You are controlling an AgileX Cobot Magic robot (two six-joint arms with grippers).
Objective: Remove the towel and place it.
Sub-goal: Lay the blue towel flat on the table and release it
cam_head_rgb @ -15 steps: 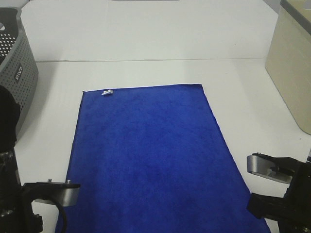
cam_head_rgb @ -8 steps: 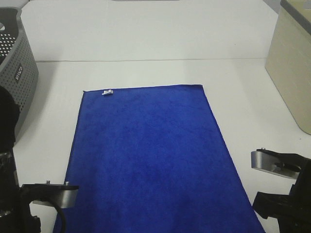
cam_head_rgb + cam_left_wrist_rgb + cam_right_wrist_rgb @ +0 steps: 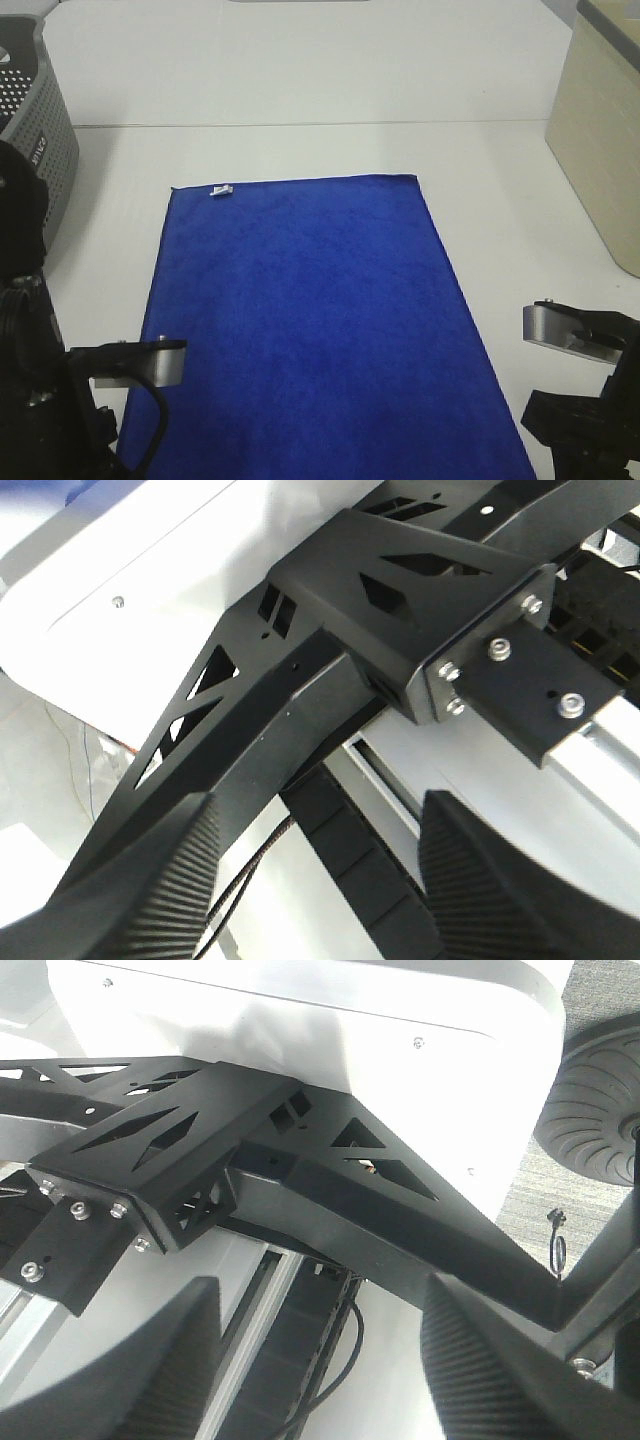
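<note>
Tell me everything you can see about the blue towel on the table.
The towel is a royal-blue rectangle of plush, fuzzy-looking cloth. It is spread flat and smooth on the white table, with its long side running away from the robot. A small white tag sits at its far left corner. Its near edge runs out of the picture. Nothing lies on it.

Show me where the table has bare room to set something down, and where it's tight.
Widest bare table: on the far side of the towel, between the grey basket and the beige box. A strip between the towel's right edge and the box. Narrower between towel and basket. Crowded at the near corners, where the left arm and right arm sit.
</note>
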